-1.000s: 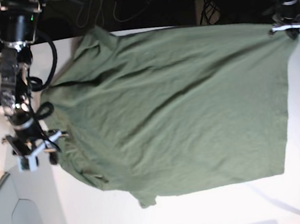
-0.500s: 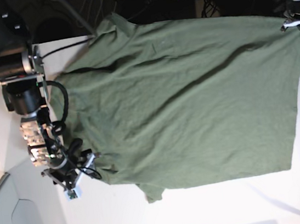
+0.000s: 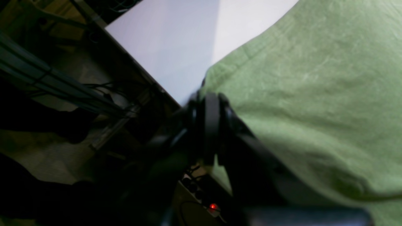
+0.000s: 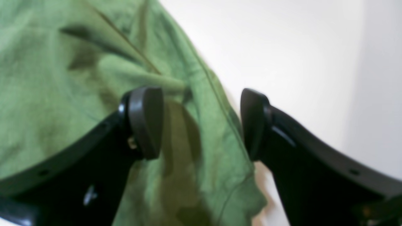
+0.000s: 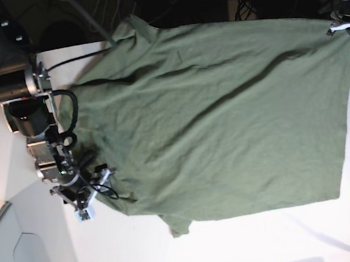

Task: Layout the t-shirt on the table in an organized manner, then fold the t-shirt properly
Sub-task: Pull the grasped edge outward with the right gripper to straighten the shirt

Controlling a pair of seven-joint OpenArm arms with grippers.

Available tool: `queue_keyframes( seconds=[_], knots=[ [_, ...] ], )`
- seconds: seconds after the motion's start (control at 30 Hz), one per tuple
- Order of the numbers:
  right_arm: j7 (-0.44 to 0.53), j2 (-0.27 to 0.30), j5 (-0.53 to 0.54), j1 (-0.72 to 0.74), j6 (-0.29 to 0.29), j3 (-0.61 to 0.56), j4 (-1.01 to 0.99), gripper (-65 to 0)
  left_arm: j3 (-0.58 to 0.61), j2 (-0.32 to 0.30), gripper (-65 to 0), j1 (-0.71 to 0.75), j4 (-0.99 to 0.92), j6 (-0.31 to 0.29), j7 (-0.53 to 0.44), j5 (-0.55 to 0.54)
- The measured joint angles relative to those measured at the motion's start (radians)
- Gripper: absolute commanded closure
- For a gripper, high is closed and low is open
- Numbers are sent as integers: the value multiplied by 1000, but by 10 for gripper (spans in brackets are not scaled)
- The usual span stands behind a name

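At the left side of the base view, the right gripper (image 5: 90,195) hangs low over the sleeve edge of the t-shirt (image 5: 226,124), its jaws spread wide and holding nothing; the right wrist view shows both pads clear of the cloth, one over the fabric and one over bare table (image 4: 282,47), with the hem running between them. This position suggests the arm is placed to take or adjust that edge, although no grip exists at present. Across the middle, the t-shirt lies spread over the white table, mostly flat with shallow wrinkles, one sleeve pointing toward the far edge and a small flap of cloth projecting at the near hem. At the far right corner, the left gripper (image 5: 344,26) is closed on the corner of the shirt; the left wrist view shows the cloth (image 3: 314,94) drawn into the shut jaws beside the table edge. Holding that corner probably keeps the fabric taut while the opposite side is arranged. Count: one t-shirt, one table, two grippers. The layout step appears unfinished and folding not yet begun.
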Motion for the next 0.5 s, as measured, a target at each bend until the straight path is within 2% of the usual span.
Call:
queue_keyframes(
  seconds=[0.07,0.2,0.4,0.43,0.5],
  knots=[
    [2,0,0,5,0,0,1,-262,0,0,-1,0,0,0,0,0],
    [2,0,-3,5,0,5,2,0,0,0,-1,0,0,0,0,0],
    [1,9,2,9,-8,22,2,0,0,0,-1,0,0,0,0,0],
    [2,11,4,9,-20,43,2,0,0,0,-1,0,0,0,0,0],
    [2,17,6,8,-81,114,3,0,0,0,-1,0,0,0,0,0]
  ],
)
